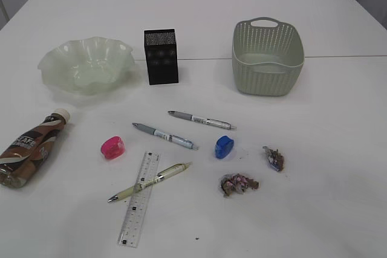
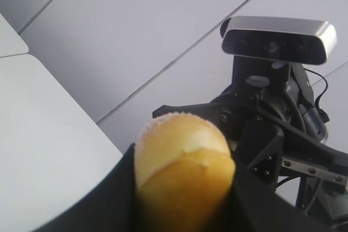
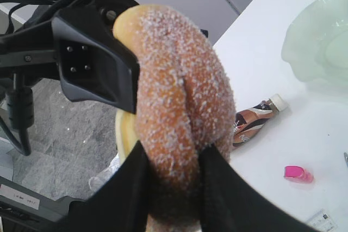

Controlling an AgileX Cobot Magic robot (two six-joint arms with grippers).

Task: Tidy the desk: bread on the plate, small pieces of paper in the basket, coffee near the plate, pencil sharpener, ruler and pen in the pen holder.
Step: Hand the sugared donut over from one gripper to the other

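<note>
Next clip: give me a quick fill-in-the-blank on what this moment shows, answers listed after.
1. The bread is gripped by ____ grippers at once.
2. The coffee bottle is lying on its ____.
3. One pen lies across the ____.
4. The pencil sharpener beside the ruler is pink; the other sharpener is ____.

Missing words: both; side; ruler; blue
</note>
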